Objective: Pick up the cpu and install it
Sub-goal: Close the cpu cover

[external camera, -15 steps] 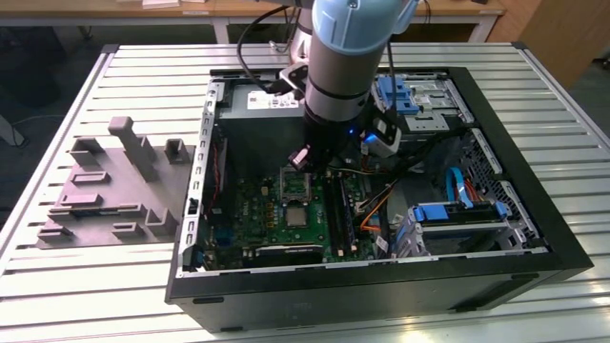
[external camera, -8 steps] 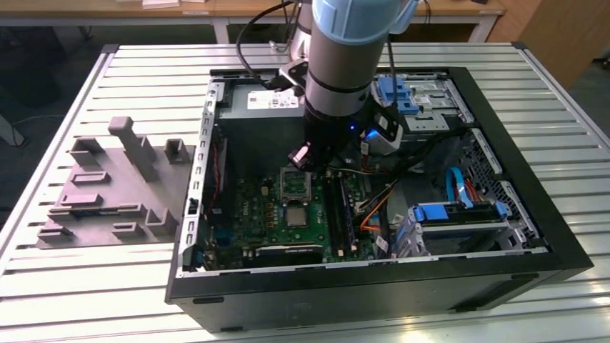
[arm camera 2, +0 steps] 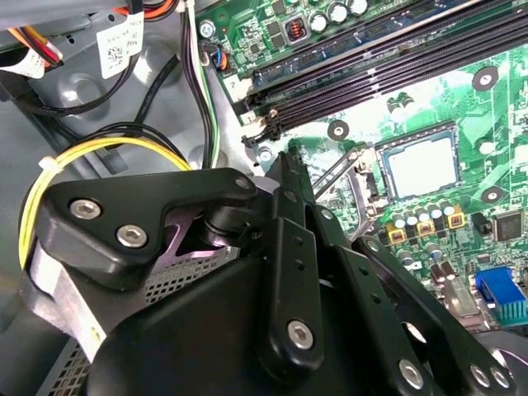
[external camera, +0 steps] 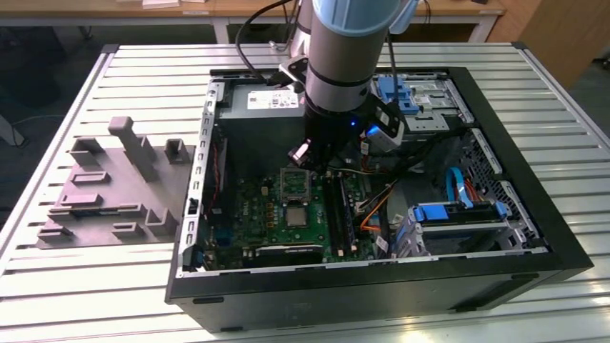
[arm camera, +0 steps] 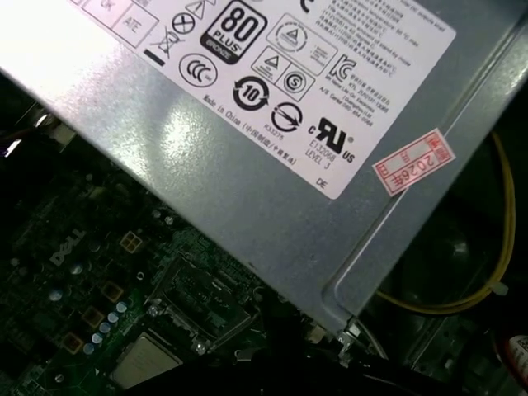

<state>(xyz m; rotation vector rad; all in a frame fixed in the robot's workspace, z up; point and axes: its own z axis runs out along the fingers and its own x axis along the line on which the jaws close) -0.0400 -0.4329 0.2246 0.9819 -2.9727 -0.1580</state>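
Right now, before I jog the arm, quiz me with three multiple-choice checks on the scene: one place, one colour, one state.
1. Where does the cpu lie?
A. On the grey fixture outside the case
B. In the socket on the motherboard
C. On top of the power supply

2. What colour is the motherboard?
A. Green
B. Red
C. White

3. How does the socket's hinged frame stand?
A. Clamped down over the cpu
B. Taken off and laid on the table
C. Swung open, leaving the cpu top bare

Answers:
1 B: the cpu sits square inside the socket in the second wrist view.
2 A: the motherboard is green in the exterior view.
3 C: in the first wrist view the hinged frame is raised beside the chip, whose pale top is uncovered.
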